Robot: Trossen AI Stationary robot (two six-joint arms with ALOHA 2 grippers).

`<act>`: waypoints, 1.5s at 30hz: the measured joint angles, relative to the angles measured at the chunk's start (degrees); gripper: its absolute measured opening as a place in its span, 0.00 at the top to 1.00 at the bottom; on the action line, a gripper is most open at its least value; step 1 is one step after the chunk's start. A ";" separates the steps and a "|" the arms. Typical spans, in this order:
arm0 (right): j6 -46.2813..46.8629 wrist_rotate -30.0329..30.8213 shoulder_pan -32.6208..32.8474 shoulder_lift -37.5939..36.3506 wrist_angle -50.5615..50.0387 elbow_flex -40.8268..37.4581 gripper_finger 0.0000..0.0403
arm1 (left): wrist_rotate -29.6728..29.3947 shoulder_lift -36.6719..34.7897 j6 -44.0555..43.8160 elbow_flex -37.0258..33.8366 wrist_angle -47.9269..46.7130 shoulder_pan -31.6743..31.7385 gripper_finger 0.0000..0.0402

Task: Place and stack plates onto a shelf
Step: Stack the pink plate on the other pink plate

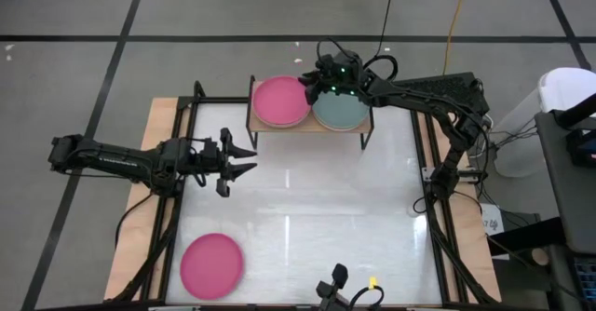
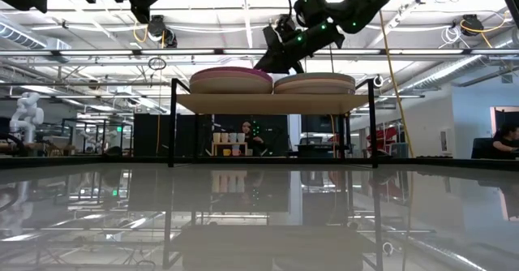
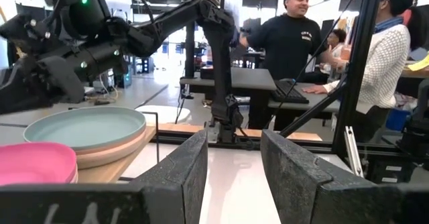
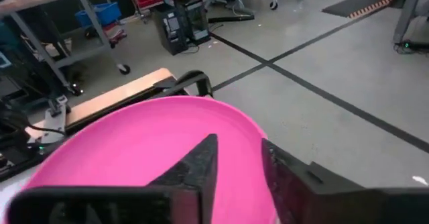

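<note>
The right gripper hovers over the shelf between its two stacks, fingers parted and gripping nothing I can see, the teal plate lying flat on its pile beside the magenta plate; it looks like a release. The left gripper waits mid-table, fingers spread and empty, presumably bound for the last magenta plate near the table's front edge.

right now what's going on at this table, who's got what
Two robot arms are stacking plates on the shelf. The right end effector hovers at the back of the shelf between a magenta-topped stack and a teal-topped stack, fingers apart, holding nothing. The left end effector waits open over the table. One magenta plate lies on the table.
</note>
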 joint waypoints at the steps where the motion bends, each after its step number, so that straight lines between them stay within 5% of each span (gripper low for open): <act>1: -0.01 -0.01 0.13 -0.25 0.36 -0.02 0.72 | -0.01 0.00 0.00 0.00 -0.18 0.00 0.64; 12: -8.71 -7.60 4.37 -14.63 -0.67 -0.04 0.62 | -0.04 -0.02 -0.02 0.00 -1.43 -0.01 0.64; 20: -15.74 -7.50 13.54 -28.70 -16.53 -0.18 0.64 | -1.52 -0.02 6.52 0.00 -3.67 0.22 0.64; 27: -17.59 -6.86 23.22 -37.73 -21.90 -12.94 0.64 | -1.96 -0.01 7.97 0.00 -6.99 0.21 0.64; 32: -16.75 2.24 30.84 -43.27 -12.96 -29.37 0.64 | -2.07 -0.02 8.25 0.00 -6.53 0.21 0.64; 39: -16.19 14.15 39.87 -45.80 14.82 -48.26 0.64 | -2.07 0.01 8.88 1.24 -9.01 -0.24 0.64; 45: -18.54 18.68 42.60 -45.89 26.71 -52.98 0.64 | -2.12 1.37 8.90 13.15 -30.70 -1.99 0.64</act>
